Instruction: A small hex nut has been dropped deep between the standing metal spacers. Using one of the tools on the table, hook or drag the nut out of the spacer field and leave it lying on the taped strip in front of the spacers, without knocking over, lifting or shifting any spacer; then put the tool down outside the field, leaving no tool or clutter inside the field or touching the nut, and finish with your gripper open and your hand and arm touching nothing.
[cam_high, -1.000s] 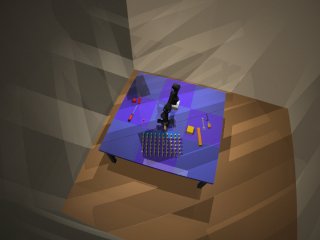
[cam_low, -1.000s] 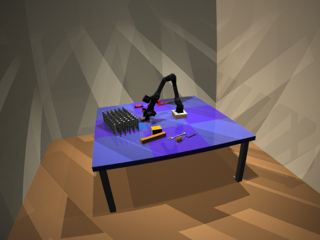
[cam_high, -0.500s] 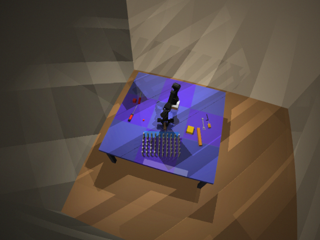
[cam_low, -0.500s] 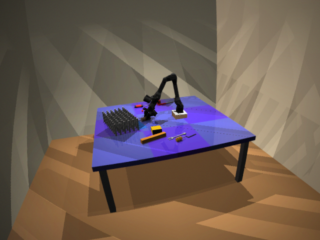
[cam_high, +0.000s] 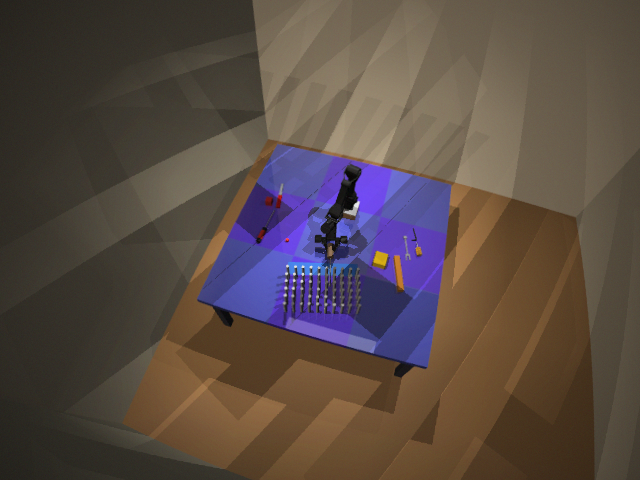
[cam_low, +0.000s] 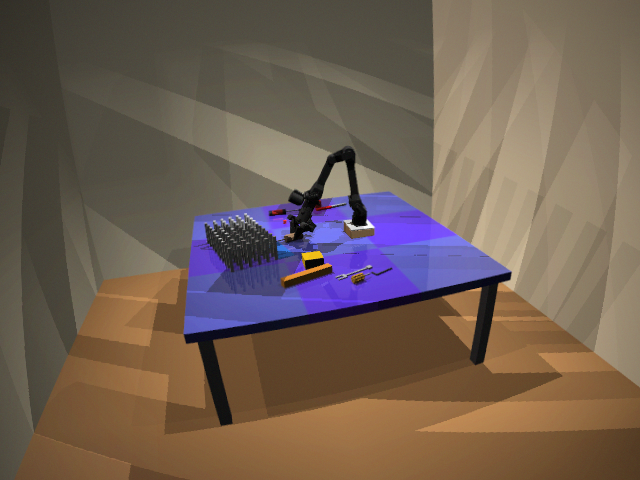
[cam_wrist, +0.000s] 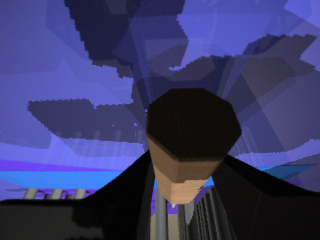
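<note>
My gripper (cam_high: 330, 248) (cam_low: 294, 235) (cam_wrist: 184, 182) is shut on the wooden handle (cam_high: 329, 253) (cam_wrist: 192, 145) of a tool, in front of the taped strip. The tool's thin shaft runs from the handle over the blue taped strip (cam_high: 305, 265) (cam_low: 283, 251) (cam_wrist: 50, 179) and in among the standing metal spacers (cam_high: 310, 292) (cam_low: 240, 242) (cam_wrist: 162, 215). The spacers in view stand upright in rows. The shaft's far end is hidden among them. I cannot make out the hex nut in any view, and cannot tell whether the shaft touches a spacer.
A yellow block (cam_high: 380, 259) (cam_low: 312, 256) and an orange bar (cam_high: 398, 273) (cam_low: 307, 275) lie to one side, with a wrench (cam_high: 406, 247) and a yellow-handled tool (cam_high: 418, 251) beyond. Opposite lie a red-handled screwdriver (cam_high: 262, 235), a red-and-white tool (cam_high: 279, 200), a red block (cam_high: 268, 200) and a small red ball (cam_high: 287, 239).
</note>
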